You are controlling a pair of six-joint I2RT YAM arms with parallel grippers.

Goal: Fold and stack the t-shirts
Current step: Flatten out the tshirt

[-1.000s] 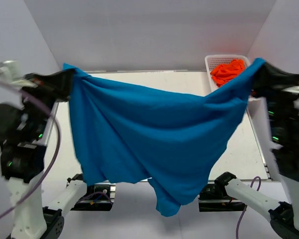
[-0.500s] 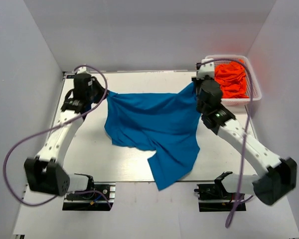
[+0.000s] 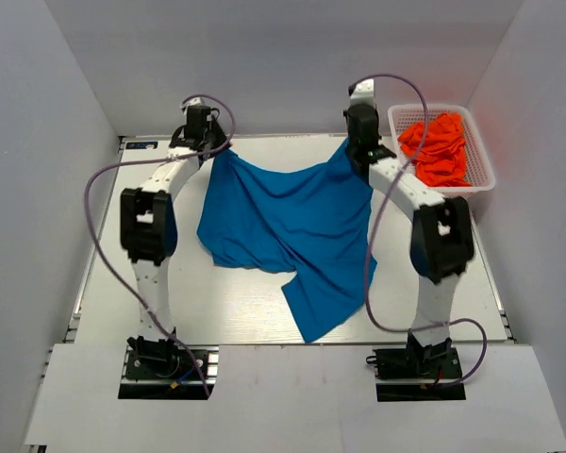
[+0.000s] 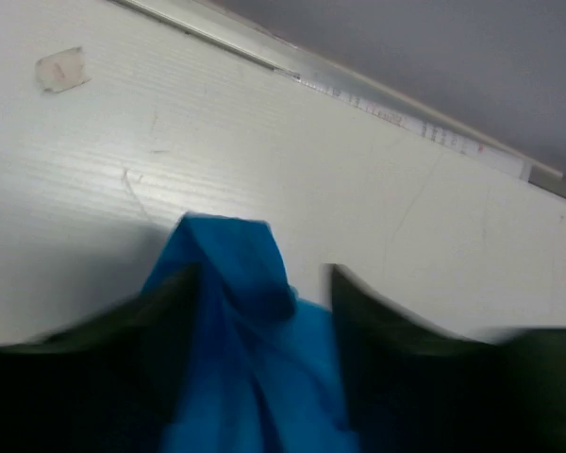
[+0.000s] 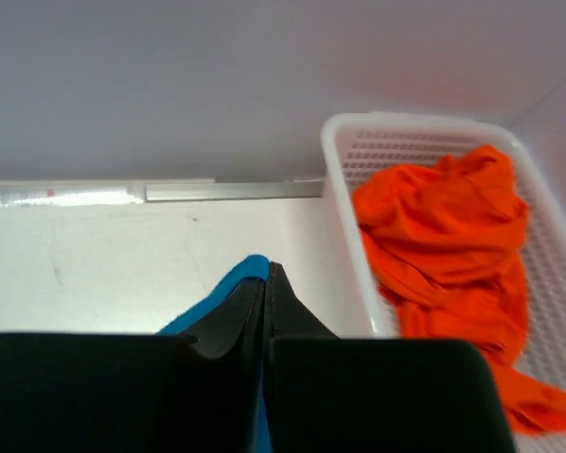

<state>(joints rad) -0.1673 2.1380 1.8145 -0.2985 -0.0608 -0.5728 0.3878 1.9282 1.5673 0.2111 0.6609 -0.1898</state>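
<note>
Left gripper (image 4: pixel 264 276) is letting go: its jaws are standing apart, with a corner of the blue shirt (image 3: pixel 283 222) lying loose between them at the far edge of the table (image 3: pixel 123 274). Right gripper (image 5: pixel 267 272) is pinching the other corner tight. A second ago you were holding the shirt aloft between both arms; now it is lying spread, though rumpled, across the table. Orange shirts (image 3: pixel 437 146) are waiting in the basket (image 3: pixel 479 181). You are likely finishing the lay-out, with folding to follow.
</note>
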